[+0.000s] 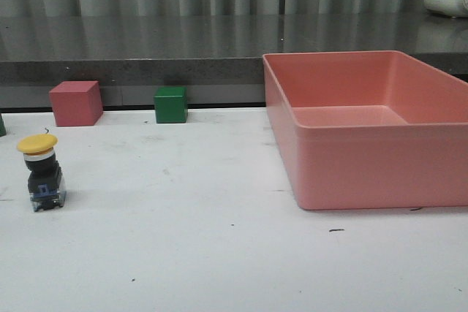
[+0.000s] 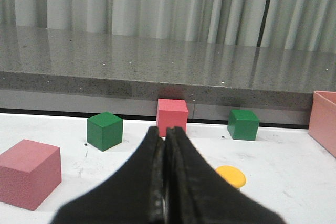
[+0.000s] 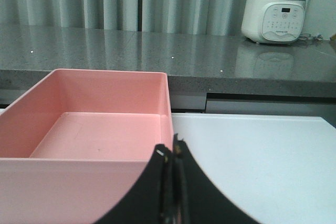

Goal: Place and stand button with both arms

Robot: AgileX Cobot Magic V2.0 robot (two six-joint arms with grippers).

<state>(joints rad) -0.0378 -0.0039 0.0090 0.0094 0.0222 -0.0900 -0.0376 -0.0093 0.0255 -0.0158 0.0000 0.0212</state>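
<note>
The button (image 1: 41, 173) stands upright on the white table at the left in the front view, yellow cap up, black body on a blue and clear base. Its yellow cap (image 2: 230, 176) peeks out beside the fingers in the left wrist view. My left gripper (image 2: 165, 131) is shut with nothing between its fingers, short of the button. My right gripper (image 3: 169, 150) is shut and empty too, at the near corner of the pink bin (image 3: 84, 167). Neither arm shows in the front view.
A large pink bin (image 1: 351, 173) takes up the table's right side. A pink cube (image 1: 75, 103) and a green cube (image 1: 170, 104) sit at the back edge below a grey counter. Another pink cube (image 2: 27, 173) and green cube (image 2: 105, 130) lie nearer the left gripper. A white appliance (image 3: 275, 9) stands on the counter.
</note>
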